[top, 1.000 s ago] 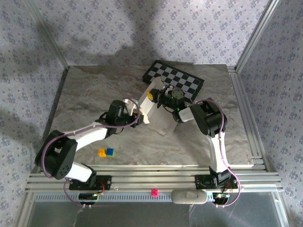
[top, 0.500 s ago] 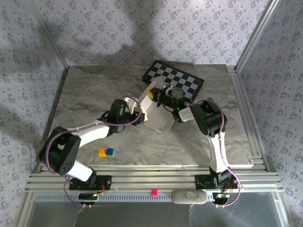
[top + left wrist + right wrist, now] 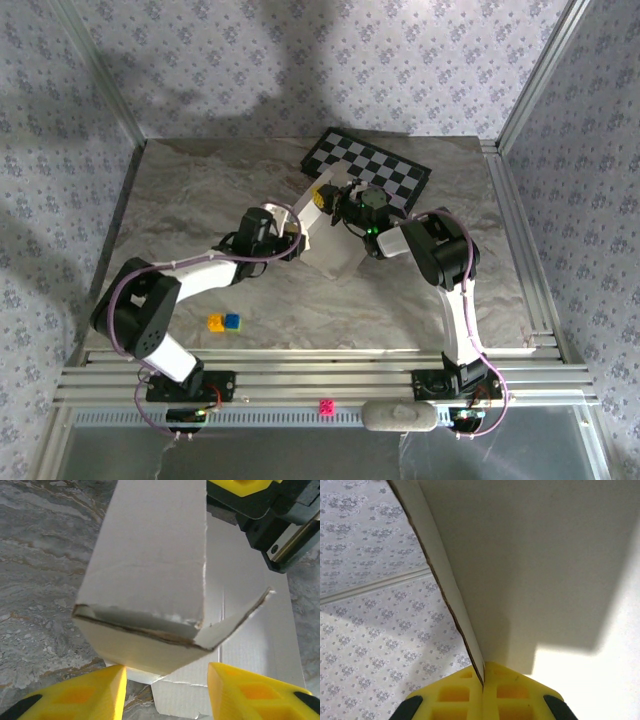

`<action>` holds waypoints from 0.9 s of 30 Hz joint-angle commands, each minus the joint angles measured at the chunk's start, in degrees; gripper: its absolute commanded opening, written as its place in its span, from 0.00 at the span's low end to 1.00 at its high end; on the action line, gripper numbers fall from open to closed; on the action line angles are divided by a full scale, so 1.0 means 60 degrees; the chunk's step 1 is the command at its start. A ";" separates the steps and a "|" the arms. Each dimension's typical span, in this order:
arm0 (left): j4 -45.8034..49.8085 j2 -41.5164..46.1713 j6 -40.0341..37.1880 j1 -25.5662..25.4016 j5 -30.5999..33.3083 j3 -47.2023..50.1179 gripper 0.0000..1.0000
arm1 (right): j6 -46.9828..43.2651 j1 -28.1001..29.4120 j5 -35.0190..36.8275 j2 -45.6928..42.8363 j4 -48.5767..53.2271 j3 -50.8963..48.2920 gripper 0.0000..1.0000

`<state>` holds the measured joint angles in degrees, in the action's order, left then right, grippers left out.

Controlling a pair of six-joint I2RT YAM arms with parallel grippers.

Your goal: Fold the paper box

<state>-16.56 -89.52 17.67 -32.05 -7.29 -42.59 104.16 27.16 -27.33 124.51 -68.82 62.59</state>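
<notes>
Both arms meet at a half-folded paper box (image 3: 328,243) mid-table, just in front of the checkered board (image 3: 372,168).

The right gripper (image 3: 483,682) pinches the edge of an upright cardboard panel, its yellow fingers (image 3: 454,694) closed tight on it. The left gripper (image 3: 165,692) is partly open, with the box's raised, folded wall (image 3: 150,555) between and above its fingers without touching them. The base sheet lies flat on the marble tabletop (image 3: 200,190).
</notes>
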 commanded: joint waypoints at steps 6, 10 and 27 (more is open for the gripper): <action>-0.0268 -0.0280 0.0355 -0.0148 0.1313 -0.0475 0.41 | 0.0346 0.0205 0.0320 -0.0068 0.0239 0.0017 0.00; -0.0433 -0.0346 0.0510 -0.0158 0.1493 -0.0437 0.33 | 0.0442 0.0263 0.0511 -0.0086 0.0333 -0.0001 0.00; -0.0937 -0.0642 0.0703 -0.0129 0.1128 -0.0529 0.29 | 0.0555 0.0323 0.0846 -0.0229 0.0776 -0.0090 0.00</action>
<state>-19.59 -92.31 22.04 -32.91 -0.73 -43.35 106.10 28.21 -21.47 124.27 -67.33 62.57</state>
